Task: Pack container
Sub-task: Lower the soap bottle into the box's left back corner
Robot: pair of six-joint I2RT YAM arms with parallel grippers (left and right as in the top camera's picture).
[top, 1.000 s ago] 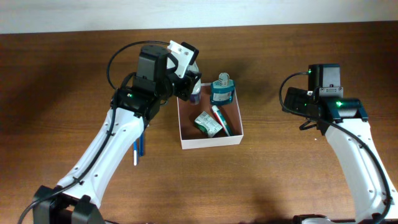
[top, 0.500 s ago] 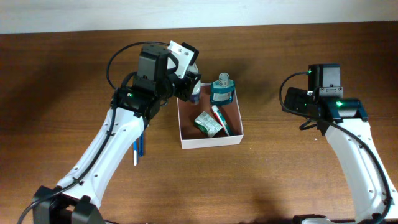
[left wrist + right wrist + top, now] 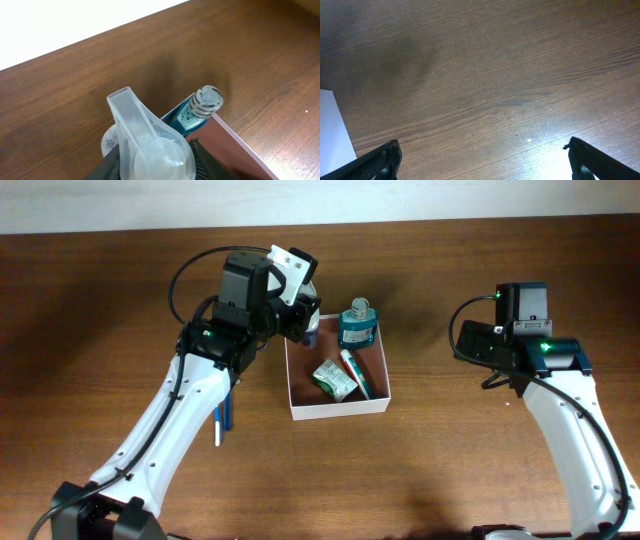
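Centrally on the tabletop (image 3: 120, 280) sits the container (image 3: 338, 407), a teal bottle (image 3: 357, 328) at its far wall. Above its far-left corner the left claw (image 3: 305, 325) pinches a clear spray bottle (image 3: 150, 135). Well to the right, the right claw (image 3: 485, 160) hangs spread wide.

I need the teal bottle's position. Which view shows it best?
Overhead: the whole teal bottle shows, by the far wall of the container. Left wrist catches only its cap and neck; right wrist shows none.

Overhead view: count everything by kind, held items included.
Container: 1
Teal bottle: 1
Green packet: 1
Tube: 1
Clear bottle, held: 1
Pens: 2
Total: 7
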